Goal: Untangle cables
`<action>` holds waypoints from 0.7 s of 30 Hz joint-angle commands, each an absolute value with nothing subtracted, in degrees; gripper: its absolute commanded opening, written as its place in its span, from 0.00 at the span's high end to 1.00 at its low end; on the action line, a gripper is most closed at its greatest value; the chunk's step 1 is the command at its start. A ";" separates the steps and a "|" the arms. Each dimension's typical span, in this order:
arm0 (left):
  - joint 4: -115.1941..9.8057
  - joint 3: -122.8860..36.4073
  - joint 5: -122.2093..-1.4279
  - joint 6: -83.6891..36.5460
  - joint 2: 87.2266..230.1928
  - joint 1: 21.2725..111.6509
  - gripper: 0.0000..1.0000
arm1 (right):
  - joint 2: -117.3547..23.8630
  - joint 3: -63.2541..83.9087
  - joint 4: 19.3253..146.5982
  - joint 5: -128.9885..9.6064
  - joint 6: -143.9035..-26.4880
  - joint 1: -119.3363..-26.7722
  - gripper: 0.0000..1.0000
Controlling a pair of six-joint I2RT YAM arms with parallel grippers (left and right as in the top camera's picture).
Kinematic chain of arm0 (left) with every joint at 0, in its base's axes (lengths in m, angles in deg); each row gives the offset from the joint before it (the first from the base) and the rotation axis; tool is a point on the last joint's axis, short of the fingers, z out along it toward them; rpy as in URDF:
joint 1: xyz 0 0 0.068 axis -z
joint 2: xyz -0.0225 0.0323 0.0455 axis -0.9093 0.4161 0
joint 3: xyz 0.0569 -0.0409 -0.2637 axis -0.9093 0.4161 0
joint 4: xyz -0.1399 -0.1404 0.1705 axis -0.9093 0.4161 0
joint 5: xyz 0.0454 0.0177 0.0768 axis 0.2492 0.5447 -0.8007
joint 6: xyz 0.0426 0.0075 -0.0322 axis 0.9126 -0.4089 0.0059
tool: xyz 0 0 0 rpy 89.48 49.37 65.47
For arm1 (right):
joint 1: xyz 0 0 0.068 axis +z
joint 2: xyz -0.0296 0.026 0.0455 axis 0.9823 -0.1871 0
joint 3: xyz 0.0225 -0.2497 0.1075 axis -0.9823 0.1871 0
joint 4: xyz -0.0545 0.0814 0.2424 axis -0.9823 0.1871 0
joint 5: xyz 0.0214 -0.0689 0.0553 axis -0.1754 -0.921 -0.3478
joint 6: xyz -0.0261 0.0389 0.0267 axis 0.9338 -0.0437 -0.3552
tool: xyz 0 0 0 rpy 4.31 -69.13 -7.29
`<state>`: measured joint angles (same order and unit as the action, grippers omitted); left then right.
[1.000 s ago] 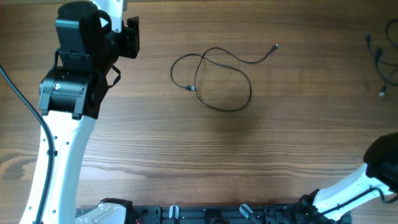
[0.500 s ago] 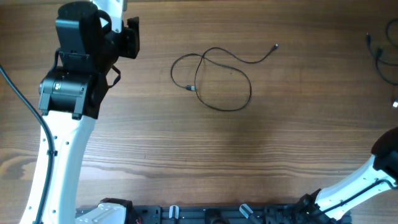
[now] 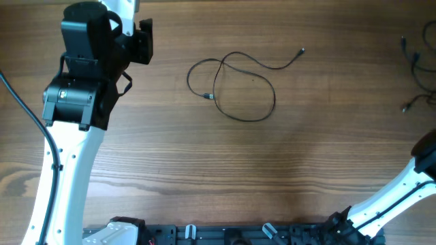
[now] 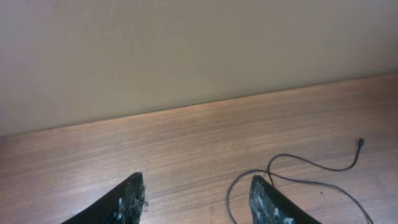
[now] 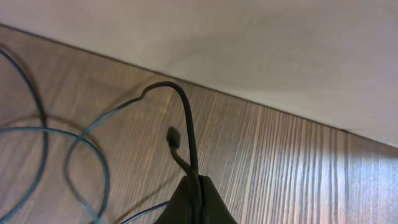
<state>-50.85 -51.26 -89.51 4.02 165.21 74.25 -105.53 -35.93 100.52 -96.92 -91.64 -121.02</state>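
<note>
One thin black cable (image 3: 235,85) lies in a loose loop at mid-table, its plug (image 3: 302,50) pointing right. In the left wrist view this cable (image 4: 298,180) lies just right of my left gripper (image 4: 199,200), which is open, has nothing between its fingers and hovers over bare wood. More cables (image 3: 415,64) lie tangled at the table's right edge. My right gripper (image 5: 194,190) is shut on one black cable (image 5: 188,134) that arches up from the jaws. A small plug end (image 5: 172,137) hangs beside it, above further loops (image 5: 68,155) on the wood.
The left arm (image 3: 82,82) stands over the table's back left corner. Only part of the right arm (image 3: 419,180) shows at the lower right, its gripper past the overhead view's edge. A pale wall (image 4: 186,50) rises behind the table's far edge.
The right arm has drifted further right and down out of the overhead view, and the cable end at the right edge has shifted about. The left arm and the middle cable have not moved.
</note>
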 commanded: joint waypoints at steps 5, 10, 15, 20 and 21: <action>-50.52 -51.02 -87.06 4.72 164.18 74.32 0.44 | -109.88 -36.09 100.72 -94.63 -92.28 -122.53 0.96; -50.43 -51.00 -87.09 4.72 164.18 74.32 0.44 | -109.88 -36.09 100.37 -94.26 -91.93 -123.20 0.95; -50.41 -51.00 -87.06 4.72 164.18 74.32 0.44 | -109.88 -36.09 100.15 -92.82 -91.29 -123.51 0.19; -50.34 -51.00 -87.06 4.72 164.18 74.32 0.43 | -109.88 -36.09 100.26 -90.48 -90.73 -123.49 0.00; -50.24 -51.00 -87.06 4.72 164.18 74.32 0.44 | -109.88 -36.09 100.35 -89.93 -90.66 -123.49 0.00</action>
<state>-50.43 -51.26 -87.83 4.02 165.21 74.25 -108.79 -35.93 100.31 -92.40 -91.10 -123.36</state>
